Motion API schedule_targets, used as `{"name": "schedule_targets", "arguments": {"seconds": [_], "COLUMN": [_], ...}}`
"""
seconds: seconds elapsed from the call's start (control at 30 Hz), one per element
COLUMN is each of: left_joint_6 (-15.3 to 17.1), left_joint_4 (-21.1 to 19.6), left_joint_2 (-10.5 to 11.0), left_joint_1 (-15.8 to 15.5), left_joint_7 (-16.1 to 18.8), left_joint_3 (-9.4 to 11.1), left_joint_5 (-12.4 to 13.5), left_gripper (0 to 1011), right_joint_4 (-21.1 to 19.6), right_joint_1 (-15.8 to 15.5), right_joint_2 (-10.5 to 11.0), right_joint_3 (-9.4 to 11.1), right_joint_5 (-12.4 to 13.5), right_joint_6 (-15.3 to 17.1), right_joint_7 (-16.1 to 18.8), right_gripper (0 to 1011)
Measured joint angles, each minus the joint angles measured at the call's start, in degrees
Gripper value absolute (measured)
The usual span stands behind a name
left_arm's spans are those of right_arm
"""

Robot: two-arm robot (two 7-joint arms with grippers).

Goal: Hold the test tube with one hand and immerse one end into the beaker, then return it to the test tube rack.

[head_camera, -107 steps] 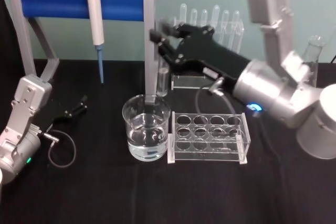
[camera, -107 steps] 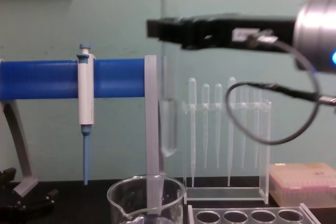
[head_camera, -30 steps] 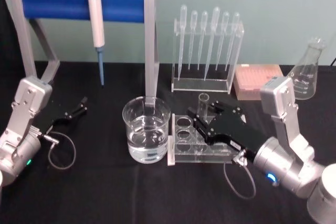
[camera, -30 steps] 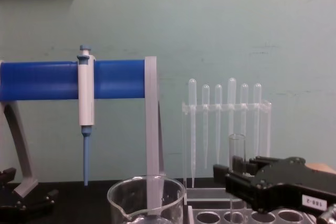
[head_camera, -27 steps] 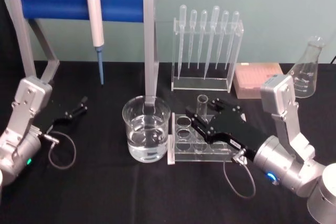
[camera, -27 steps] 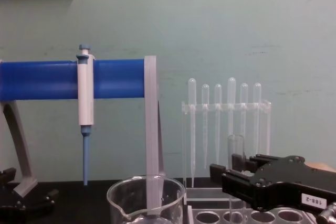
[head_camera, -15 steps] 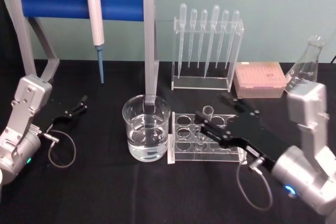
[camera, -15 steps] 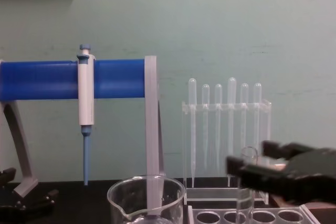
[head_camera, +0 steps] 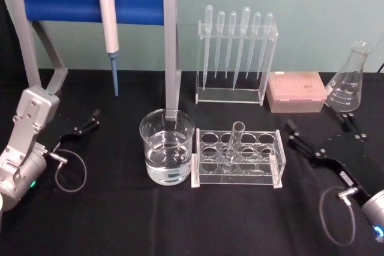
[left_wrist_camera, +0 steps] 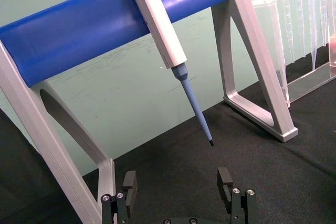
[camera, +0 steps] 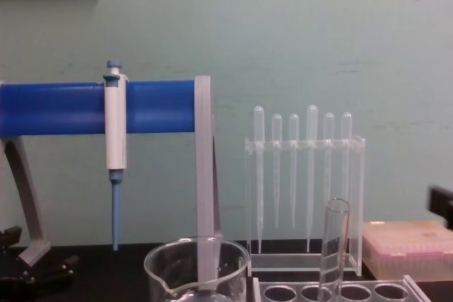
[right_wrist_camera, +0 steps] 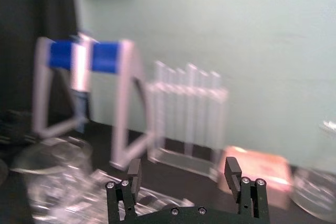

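Note:
The test tube (head_camera: pixel 233 142) leans in the clear rack (head_camera: pixel 240 179), free of any grip; in the chest view the test tube (camera: pixel 333 247) rises tilted out of the rack (camera: pixel 354 292). Left of the rack stands the beaker (head_camera: pixel 168 147), part filled with clear liquid, and its rim (camera: pixel 197 254) shows low in the chest view. My right gripper (head_camera: pixel 321 131) is open and holds nothing, low over the table a short way right of the rack; its open fingers (right_wrist_camera: pixel 135 174) show in the right wrist view. My left gripper (head_camera: pixel 89 122) rests parked and open at the table's left.
A white-and-blue pipettor (head_camera: pixel 109 25) hangs on the blue-barred stand (head_camera: pixel 60 1) at the back left. Behind the rack stands a pipette holder (head_camera: pixel 236 55). A pink tip box (head_camera: pixel 297 91) and a glass flask (head_camera: pixel 347 82) sit at the back right.
My right gripper carried the test tube from near the beaker down into the rack, let go of it and drew back to the right. The tube now leans alone.

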Motion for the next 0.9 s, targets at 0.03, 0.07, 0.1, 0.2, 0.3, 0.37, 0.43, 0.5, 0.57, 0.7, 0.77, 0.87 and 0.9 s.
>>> {"name": "schedule_targets", "arguments": {"seconds": [0.03, 0.07, 0.1, 0.2, 0.3, 0.37, 0.43, 0.5, 0.57, 0.7, 0.77, 0.87, 0.9], "left_joint_6": [0.0, 0.0, 0.0, 0.0, 0.0, 0.0, 0.0, 0.0, 0.0, 0.0, 0.0, 0.0, 0.0], "left_joint_4": [0.0, 0.0, 0.0, 0.0, 0.0, 0.0, 0.0, 0.0, 0.0, 0.0, 0.0, 0.0, 0.0], "left_joint_2": [0.0, 0.0, 0.0, 0.0, 0.0, 0.0, 0.0, 0.0, 0.0, 0.0, 0.0, 0.0, 0.0], "left_joint_1": [0.0, 0.0, 0.0, 0.0, 0.0, 0.0, 0.0, 0.0, 0.0, 0.0, 0.0, 0.0, 0.0], "left_joint_7": [0.0, 0.0, 0.0, 0.0, 0.0, 0.0, 0.0, 0.0, 0.0, 0.0, 0.0, 0.0, 0.0], "left_joint_3": [0.0, 0.0, 0.0, 0.0, 0.0, 0.0, 0.0, 0.0, 0.0, 0.0, 0.0, 0.0, 0.0], "left_joint_5": [0.0, 0.0, 0.0, 0.0, 0.0, 0.0, 0.0, 0.0, 0.0, 0.0, 0.0, 0.0, 0.0], "left_gripper": [1000, 1000, 1000, 1000, 1000, 1000, 1000, 1000, 1000, 1000, 1000, 1000, 1000], "right_joint_4": [0.7, 1.1, 1.5, 3.8, 6.5, 8.4, 10.1, 11.1, 12.2, 15.3, 16.4, 16.9, 17.1], "right_joint_1": [-0.2, -0.2, -0.2, 0.5, 2.0, 3.3, 4.7, 5.8, 7.1, 10.8, 12.1, 12.8, 13.0], "right_joint_2": [-0.6, -0.9, -1.2, -2.2, -3.0, -3.6, -3.9, -4.0, -4.2, -4.5, -4.6, -4.8, -4.9], "right_joint_3": [0.6, 0.8, 1.0, 1.6, 1.7, 1.7, 1.4, 1.0, 0.4, -1.8, -2.8, -3.3, -3.5], "right_joint_5": [-1.3, -1.9, -2.4, -4.1, -5.9, -7.2, -8.5, -9.5, -10.7, -14.5, -16.4, -17.8, -18.5], "right_joint_6": [0.8, 1.1, 1.5, 3.2, 4.9, 6.0, 7.0, 7.6, 8.3, 10.0, 10.3, 10.3, 10.3], "right_joint_7": [-1.7, -2.6, -3.3, -5.5, -7.3, -8.3, -8.8, -9.0, -9.1, -9.2, -9.2, -9.4, -9.5], "right_gripper": [1002, 1002, 1002, 1002, 1002, 1002, 1002, 1002, 1002, 1002, 1002, 1002, 1002]}}
